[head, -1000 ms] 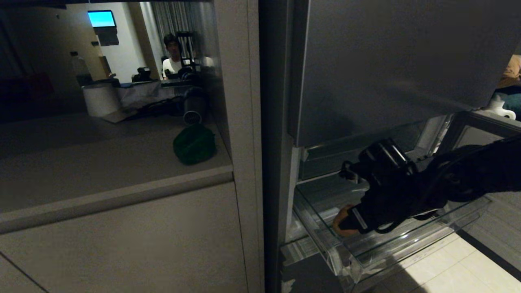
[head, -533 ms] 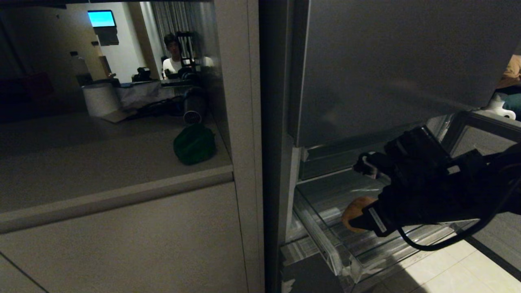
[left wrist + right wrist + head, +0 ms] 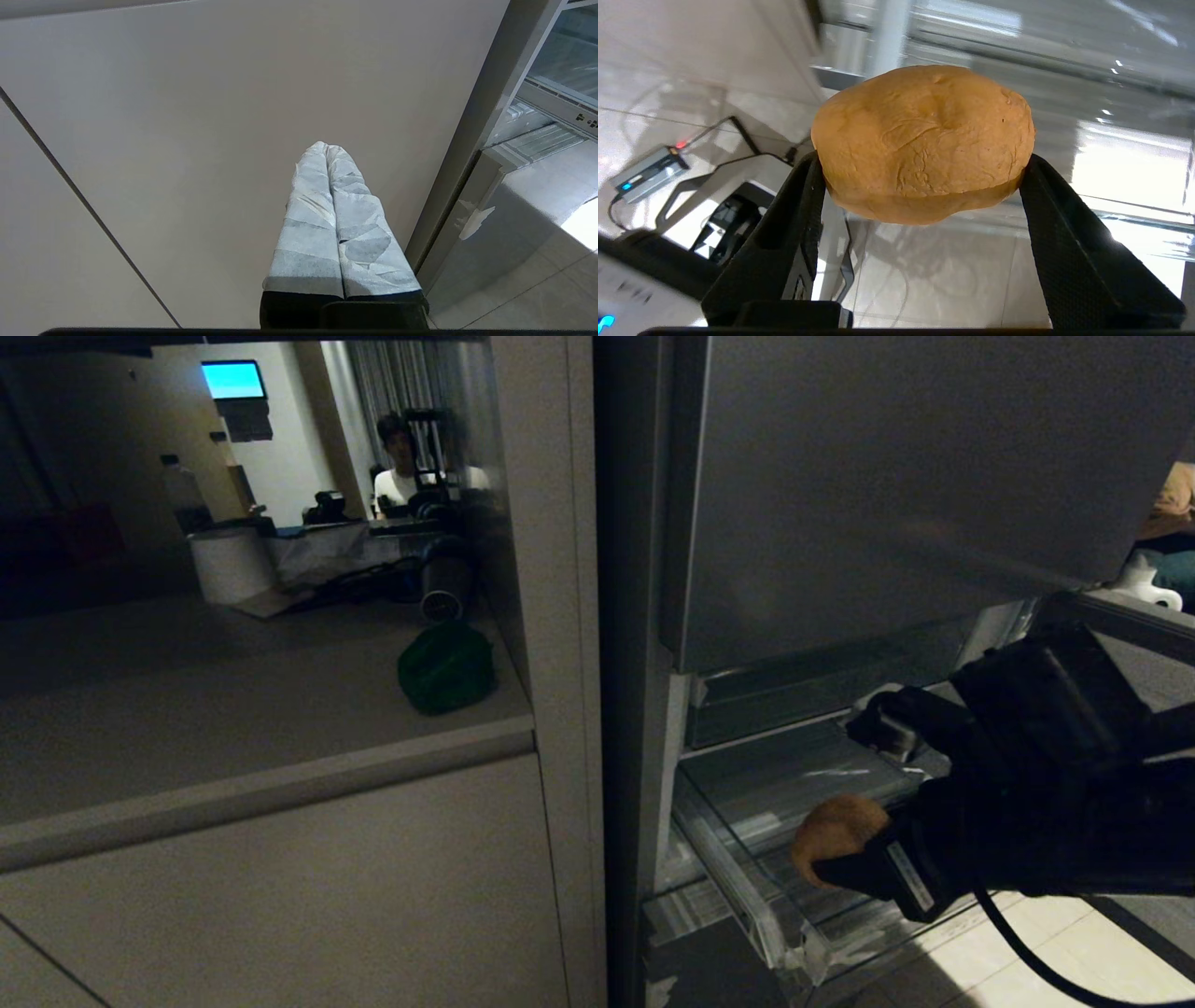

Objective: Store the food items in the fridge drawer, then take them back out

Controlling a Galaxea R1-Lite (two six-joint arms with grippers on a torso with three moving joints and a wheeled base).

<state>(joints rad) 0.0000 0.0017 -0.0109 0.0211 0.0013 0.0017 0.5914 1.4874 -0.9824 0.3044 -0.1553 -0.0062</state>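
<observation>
The right gripper (image 3: 920, 186) is clamped on the potato (image 3: 924, 140), one black finger (image 3: 798, 205) on each side. The potato is tan-brown, rounded and oval, with matte, finely creased skin and a shallow dimple. It is held above the open fridge drawer (image 3: 747, 896), near its front left corner. The left gripper (image 3: 327, 154) is closed and empty, facing a pale cabinet panel (image 3: 187, 116).

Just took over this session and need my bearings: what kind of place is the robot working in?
Most likely a home-style kitchen: a grey fridge with its clear fridge drawer pulled out, pale cabinets beside it and a tiled floor. The right gripper holds a potato.
</observation>
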